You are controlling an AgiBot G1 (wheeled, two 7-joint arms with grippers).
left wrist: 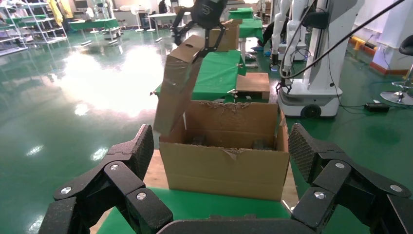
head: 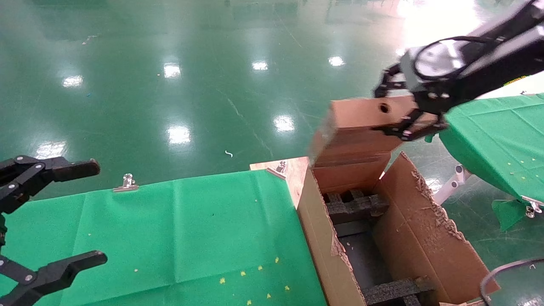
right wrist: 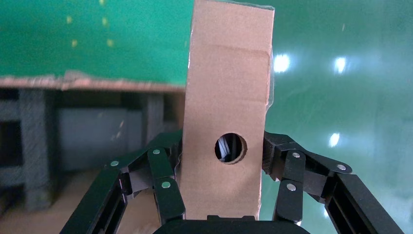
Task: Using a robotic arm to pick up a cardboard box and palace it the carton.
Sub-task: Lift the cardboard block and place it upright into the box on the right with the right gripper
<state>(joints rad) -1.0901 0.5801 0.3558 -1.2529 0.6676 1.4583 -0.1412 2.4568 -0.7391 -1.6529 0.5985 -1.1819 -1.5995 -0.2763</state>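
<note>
My right gripper (head: 395, 111) is shut on the cardboard box (head: 355, 127), a small flat brown box with a round hole. It holds the box tilted in the air over the far end of the carton (head: 425, 238). The carton is large and open, with ragged edges and black foam inserts (head: 357, 206). In the right wrist view the box (right wrist: 226, 92) stands between the pads of the gripper (right wrist: 223, 161), with the carton's rim (right wrist: 73, 83) behind it. The left wrist view shows the box (left wrist: 176, 85) above the carton (left wrist: 224, 168). My left gripper (head: 95, 212) is open and empty at the near left. White arms are in view.
A green-clothed table (head: 191, 229) lies left of the carton, with metal clips (head: 126, 182) on its far edge and a wooden corner (head: 293, 170). A second green table (head: 501, 136) stands at the right. A white robot base (left wrist: 311, 92) stands beyond the carton.
</note>
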